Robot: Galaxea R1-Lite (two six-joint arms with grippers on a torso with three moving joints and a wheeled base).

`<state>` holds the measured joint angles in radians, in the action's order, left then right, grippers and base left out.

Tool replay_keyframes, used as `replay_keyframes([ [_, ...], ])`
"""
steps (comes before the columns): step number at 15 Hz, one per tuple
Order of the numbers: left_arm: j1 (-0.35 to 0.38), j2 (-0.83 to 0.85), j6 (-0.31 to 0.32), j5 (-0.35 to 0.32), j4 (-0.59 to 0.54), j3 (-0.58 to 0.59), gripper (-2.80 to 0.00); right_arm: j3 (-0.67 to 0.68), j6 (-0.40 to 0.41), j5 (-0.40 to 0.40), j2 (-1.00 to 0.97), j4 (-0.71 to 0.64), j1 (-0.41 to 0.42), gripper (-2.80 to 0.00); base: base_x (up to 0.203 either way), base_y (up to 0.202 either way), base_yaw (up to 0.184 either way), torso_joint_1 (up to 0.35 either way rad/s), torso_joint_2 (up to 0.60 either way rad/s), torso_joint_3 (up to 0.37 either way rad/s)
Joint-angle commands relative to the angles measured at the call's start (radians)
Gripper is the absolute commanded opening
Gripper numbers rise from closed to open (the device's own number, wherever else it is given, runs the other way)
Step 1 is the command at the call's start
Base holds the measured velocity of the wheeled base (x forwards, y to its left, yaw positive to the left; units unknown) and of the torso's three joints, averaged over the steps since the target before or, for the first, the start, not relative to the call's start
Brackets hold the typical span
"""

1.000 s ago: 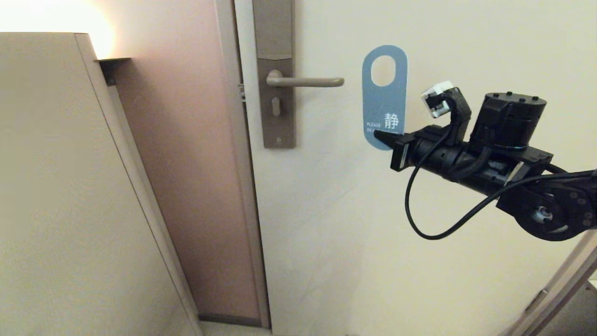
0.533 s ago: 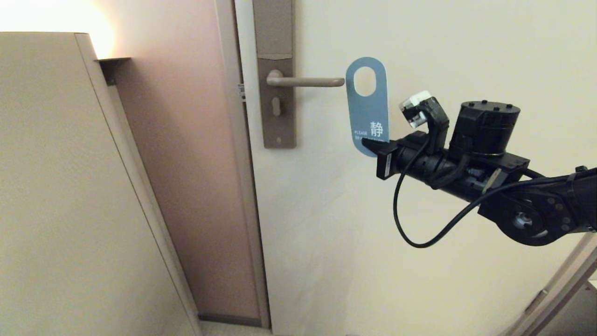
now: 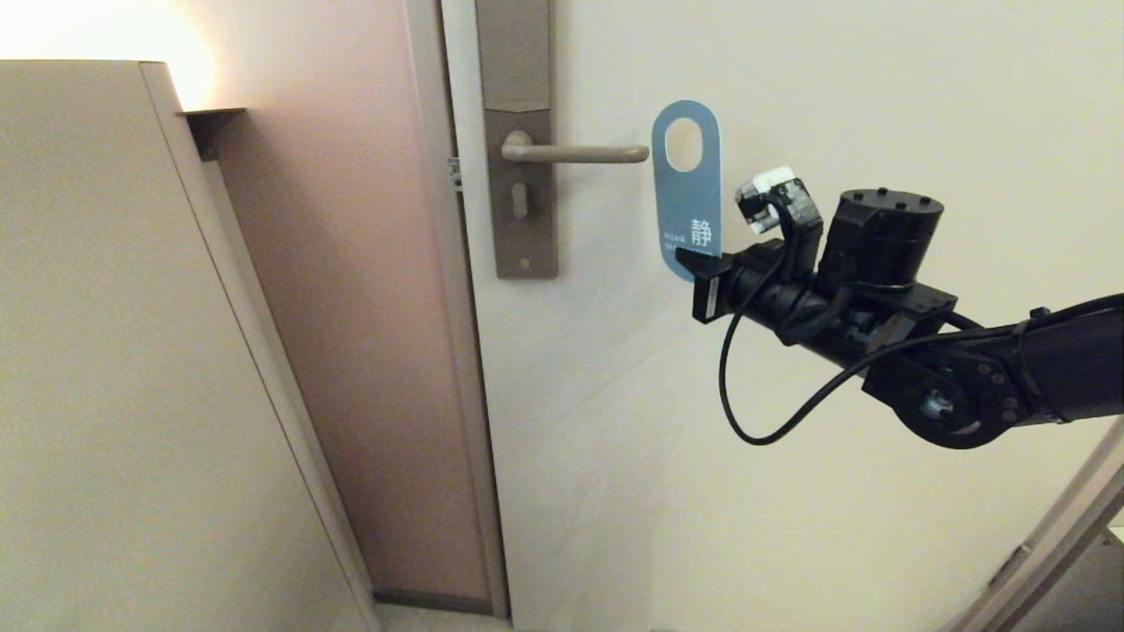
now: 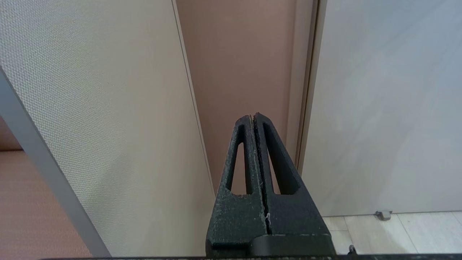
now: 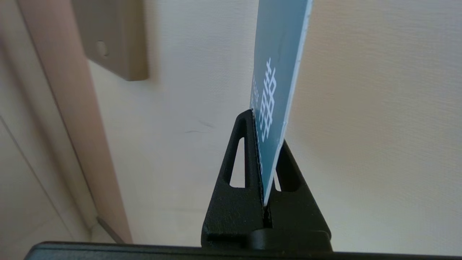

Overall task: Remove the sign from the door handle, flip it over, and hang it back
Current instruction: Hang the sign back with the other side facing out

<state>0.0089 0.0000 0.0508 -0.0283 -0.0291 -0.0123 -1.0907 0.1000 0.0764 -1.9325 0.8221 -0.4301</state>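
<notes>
My right gripper (image 3: 694, 261) is shut on the bottom end of the blue sign (image 3: 688, 189) and holds it upright, just right of the tip of the door handle (image 3: 575, 154). The sign's oval hole is level with the lever's end, and the sign is off the lever. Its white character faces me. In the right wrist view the sign (image 5: 276, 86) stands at a slant, clamped between the fingers of my right gripper (image 5: 265, 124). The handle sits on a tall lock plate (image 3: 518, 140). My left gripper (image 4: 253, 117) is shut and empty, parked low and away from the door.
The cream door (image 3: 790, 439) fills the right side. A pinkish door frame (image 3: 351, 307) and a beige panel (image 3: 114, 351) stand to the left. A cable loops below my right wrist (image 3: 746, 395). Floor tiles and a door stop (image 4: 383, 215) show in the left wrist view.
My right gripper has carried the sign left and toward the handle's tip, dipping and then rising a little. The sign has turned slightly, looking narrower. The left arm has not moved.
</notes>
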Motion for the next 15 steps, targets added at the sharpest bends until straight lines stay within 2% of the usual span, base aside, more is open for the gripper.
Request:
replay_keyframes([
  [1, 0.002, 0.002, 0.000, 0.000, 0.000, 0.000, -2.80, -0.017, 0.001, 0.000, -0.021, 0.006, -0.012, -2.80, 0.000, 0.000, 0.000, 0.000, 0.00, 0.000],
  [15, 0.000, 0.002, 0.000, 0.001, 0.000, 0.000, -2.80, -0.123, 0.001, -0.012, -0.088, 0.008, -0.144, -2.80, 0.000, 0.000, 0.000, 0.000, 0.00, 0.000],
])
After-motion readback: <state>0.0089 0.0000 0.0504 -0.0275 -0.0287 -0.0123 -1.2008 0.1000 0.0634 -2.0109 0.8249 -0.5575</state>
